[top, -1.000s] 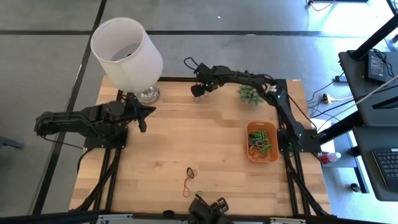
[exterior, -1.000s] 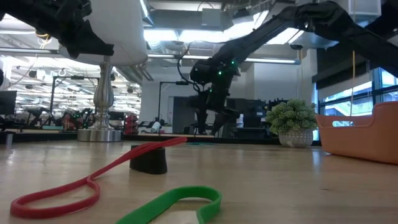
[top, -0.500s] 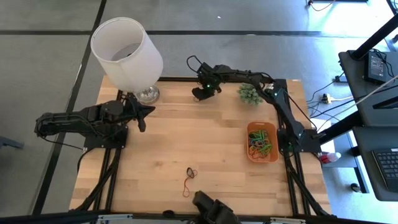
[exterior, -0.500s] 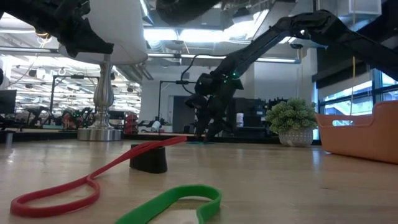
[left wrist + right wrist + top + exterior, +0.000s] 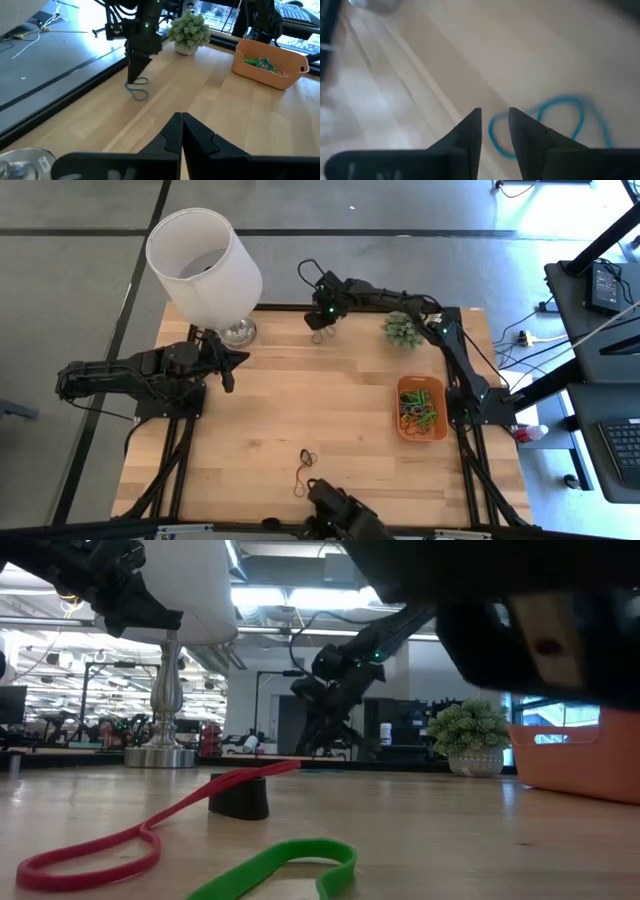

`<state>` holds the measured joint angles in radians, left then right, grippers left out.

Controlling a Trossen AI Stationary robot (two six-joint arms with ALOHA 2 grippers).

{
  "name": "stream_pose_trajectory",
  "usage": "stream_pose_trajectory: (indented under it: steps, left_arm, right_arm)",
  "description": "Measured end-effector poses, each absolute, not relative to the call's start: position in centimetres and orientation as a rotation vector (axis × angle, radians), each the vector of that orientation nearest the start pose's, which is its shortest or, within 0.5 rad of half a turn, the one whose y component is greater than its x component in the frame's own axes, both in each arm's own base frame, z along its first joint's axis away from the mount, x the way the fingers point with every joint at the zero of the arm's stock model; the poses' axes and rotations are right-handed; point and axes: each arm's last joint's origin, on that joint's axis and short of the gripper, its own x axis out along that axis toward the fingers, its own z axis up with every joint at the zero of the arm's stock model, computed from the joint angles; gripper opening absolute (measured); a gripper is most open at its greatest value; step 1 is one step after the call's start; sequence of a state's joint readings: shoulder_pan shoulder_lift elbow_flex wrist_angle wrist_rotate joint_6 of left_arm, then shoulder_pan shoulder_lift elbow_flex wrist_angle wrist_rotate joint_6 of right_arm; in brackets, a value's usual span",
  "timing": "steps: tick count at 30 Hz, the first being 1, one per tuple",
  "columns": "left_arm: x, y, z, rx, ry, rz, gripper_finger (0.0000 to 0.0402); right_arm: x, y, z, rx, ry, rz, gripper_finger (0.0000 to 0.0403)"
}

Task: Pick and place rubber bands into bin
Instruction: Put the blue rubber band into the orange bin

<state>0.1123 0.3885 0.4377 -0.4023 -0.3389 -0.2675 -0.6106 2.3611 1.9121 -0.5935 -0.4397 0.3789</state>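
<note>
Your right gripper has shifted sideways near the tabletop's far edge and is half-clenched over the blue rubber band, nothing grasped yet; the left gripper waits clenched.

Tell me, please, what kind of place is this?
Probably a robotics lab or workshop: a wooden table on a metal frame carries two robot arms, open ceiling ducts show behind, and a desk with a keyboard stands beside.

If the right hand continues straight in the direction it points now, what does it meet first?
Probably the blue rubber band on the table. The right hand points down at it, with one end of the loop between its fingertips, though depth is unclear.
</note>
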Motion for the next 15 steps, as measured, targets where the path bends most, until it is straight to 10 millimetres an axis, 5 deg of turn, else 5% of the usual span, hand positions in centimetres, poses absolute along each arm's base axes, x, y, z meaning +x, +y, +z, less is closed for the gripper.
stream_pose_trajectory:
  steps: [8,15]
  left_arm:
    - [10.5,2.1,24.2,-0.224,0.296,0.492,0.0002]
    - [10.4,2.1,24.1,-0.250,0.306,0.499,0.0002]
  right_arm:
    - [40.8,-29.4,17.9,0.719,0.919,-0.302,0.0110]
    - [39.4,-29.3,16.9,0.445,1.147,-0.400,0.0110]
